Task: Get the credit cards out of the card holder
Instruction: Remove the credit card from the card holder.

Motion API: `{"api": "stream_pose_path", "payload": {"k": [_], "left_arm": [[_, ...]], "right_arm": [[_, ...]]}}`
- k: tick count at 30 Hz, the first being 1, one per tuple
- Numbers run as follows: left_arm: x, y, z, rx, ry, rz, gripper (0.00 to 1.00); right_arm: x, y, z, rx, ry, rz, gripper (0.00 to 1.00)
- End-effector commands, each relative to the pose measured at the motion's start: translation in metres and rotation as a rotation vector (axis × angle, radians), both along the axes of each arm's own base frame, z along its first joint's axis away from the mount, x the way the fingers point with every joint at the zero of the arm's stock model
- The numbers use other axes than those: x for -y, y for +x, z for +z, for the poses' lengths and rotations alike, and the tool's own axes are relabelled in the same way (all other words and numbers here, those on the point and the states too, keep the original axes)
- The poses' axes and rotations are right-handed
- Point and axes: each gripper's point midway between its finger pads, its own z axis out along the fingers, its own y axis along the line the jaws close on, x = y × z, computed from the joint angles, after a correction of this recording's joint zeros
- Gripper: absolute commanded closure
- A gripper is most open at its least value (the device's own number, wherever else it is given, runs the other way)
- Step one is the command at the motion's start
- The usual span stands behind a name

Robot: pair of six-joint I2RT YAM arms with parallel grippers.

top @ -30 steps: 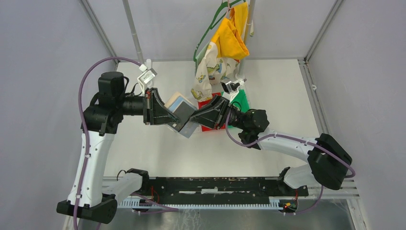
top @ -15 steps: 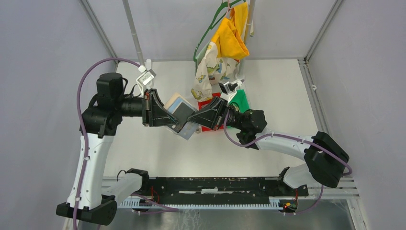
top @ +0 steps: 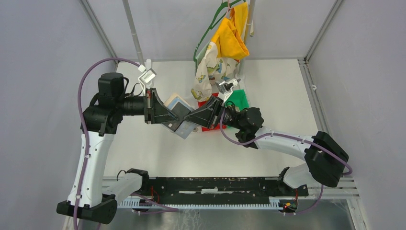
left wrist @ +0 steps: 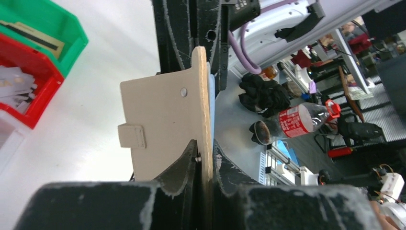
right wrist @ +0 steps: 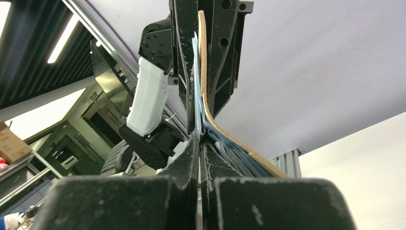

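Observation:
The tan card holder (top: 175, 101) hangs in the air over the table's middle, its blue-tinted clear sleeves fanned open. My left gripper (top: 168, 115) is shut on the holder's edge; in the left wrist view the tan flap (left wrist: 163, 115) stands upright between the fingers (left wrist: 184, 160). My right gripper (top: 191, 118) meets it from the right. In the right wrist view its jaws are shut on the thin pale edge of a credit card (right wrist: 197, 125) that runs up along the holder (right wrist: 202, 57), with the sleeves (right wrist: 232, 151) bulging beside it.
A red bin (top: 214, 126) holding pale cards and a green bin (top: 242, 99) sit just behind the right gripper; both show in the left wrist view, red (left wrist: 28, 96) and green (left wrist: 62, 33). Clothes on a hanger (top: 229, 40) dangle at the back.
My right gripper has closed on the card edge and shifted slightly left with the holder. The left arm has kept its grip and barely moved.

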Motion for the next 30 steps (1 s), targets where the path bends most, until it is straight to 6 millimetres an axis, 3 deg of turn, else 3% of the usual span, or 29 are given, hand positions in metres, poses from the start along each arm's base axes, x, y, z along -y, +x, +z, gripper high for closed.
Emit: {"api": "stream_pose_path", "payload": {"k": [1, 13, 18, 23, 30], "left_arm": [[-0.001, 0.018, -0.006, 0.036, 0.042, 0.071, 0.88], [0.003, 0.005, 0.026, 0.068, -0.042, 0.030, 0.91], [0.003, 0.005, 0.028, 0.058, -0.052, 0.031, 0.92], [0.004, 0.004, 0.030, 0.054, -0.058, 0.026, 0.83], [0.004, 0.003, 0.033, 0.059, -0.067, 0.016, 0.83]], "right_arm": [[-0.006, -0.015, 0.017, 0.075, 0.004, 0.029, 1.00], [0.018, -0.021, 0.010, 0.076, 0.051, -0.023, 1.00], [0.022, -0.021, 0.011, 0.066, 0.079, -0.029, 1.00], [0.019, -0.015, 0.012, 0.050, 0.086, -0.042, 1.00], [0.018, -0.012, 0.005, 0.031, 0.067, -0.051, 1.00]]}}
